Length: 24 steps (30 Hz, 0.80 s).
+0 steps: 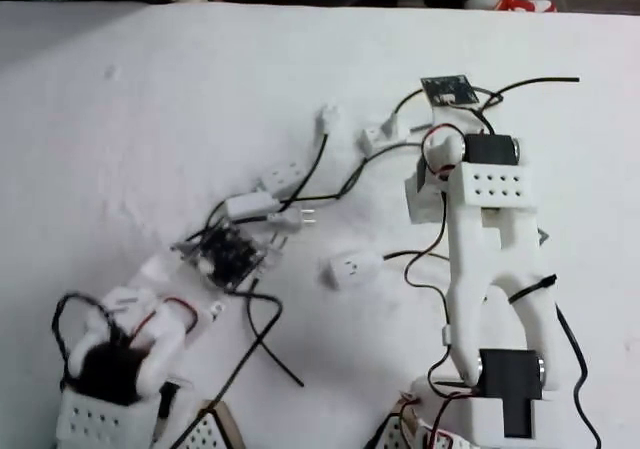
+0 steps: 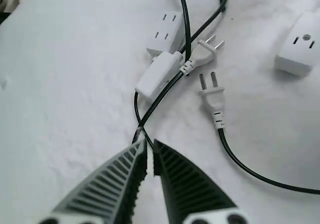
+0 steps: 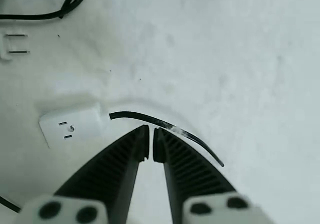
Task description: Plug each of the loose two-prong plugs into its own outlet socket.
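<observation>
In the left wrist view my left gripper [image 2: 150, 151] is shut just above the white table. A black cable [image 2: 150, 109] runs up to its tips; whether it is pinched I cannot tell. Ahead lie a white two-prong plug [image 2: 212, 97], a second plug [image 2: 207, 49], a white adapter block [image 2: 157, 77] and an outlet block [image 2: 165, 29]. In the high view these sit mid-table: plug [image 1: 300, 219], outlet block [image 1: 280, 177]. My right gripper [image 3: 151, 140] is shut with nothing in it, hovering next to a single white outlet [image 3: 72, 126] with a black cable [image 3: 165, 126].
That single outlet [image 1: 352, 267] lies mid-table, between the arms. More white sockets [image 1: 375, 134] and a plug [image 1: 328, 119] lie farther back. Black cables [image 1: 262, 334] loop across the table centre. The right arm [image 1: 480, 249] stretches along the right side.
</observation>
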Available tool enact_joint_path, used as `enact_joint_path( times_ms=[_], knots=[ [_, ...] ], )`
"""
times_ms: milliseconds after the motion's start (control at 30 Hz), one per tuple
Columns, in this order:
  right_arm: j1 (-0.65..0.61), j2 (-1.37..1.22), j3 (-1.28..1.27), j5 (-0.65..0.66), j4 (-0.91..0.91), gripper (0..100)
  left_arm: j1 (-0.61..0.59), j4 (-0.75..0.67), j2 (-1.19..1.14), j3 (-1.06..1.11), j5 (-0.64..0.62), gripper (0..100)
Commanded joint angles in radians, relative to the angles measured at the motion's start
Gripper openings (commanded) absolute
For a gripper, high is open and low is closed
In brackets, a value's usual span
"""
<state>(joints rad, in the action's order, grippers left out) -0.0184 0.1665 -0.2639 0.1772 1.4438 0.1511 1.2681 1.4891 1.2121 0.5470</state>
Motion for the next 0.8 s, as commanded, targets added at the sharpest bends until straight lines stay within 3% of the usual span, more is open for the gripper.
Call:
enact_joint_path(
  times_ms=[0,267,633,767],
  knots=[
    [0.015,0.044,0.008,-0.005,-0.013,1.8,0.076,-0.003,-0.285,-0.170,0.006,13],
    [0.179,0.044,0.071,-0.005,-0.015,1.8,0.282,-0.084,-0.579,-0.288,-0.002,25],
    [0.285,0.044,0.144,-0.003,-0.008,1.8,0.446,-0.397,-0.914,-0.299,-0.092,25],
    [0.288,0.042,0.141,-0.003,-0.008,1.8,0.470,-0.439,-1.093,-0.379,-0.124,25]
  ],
)
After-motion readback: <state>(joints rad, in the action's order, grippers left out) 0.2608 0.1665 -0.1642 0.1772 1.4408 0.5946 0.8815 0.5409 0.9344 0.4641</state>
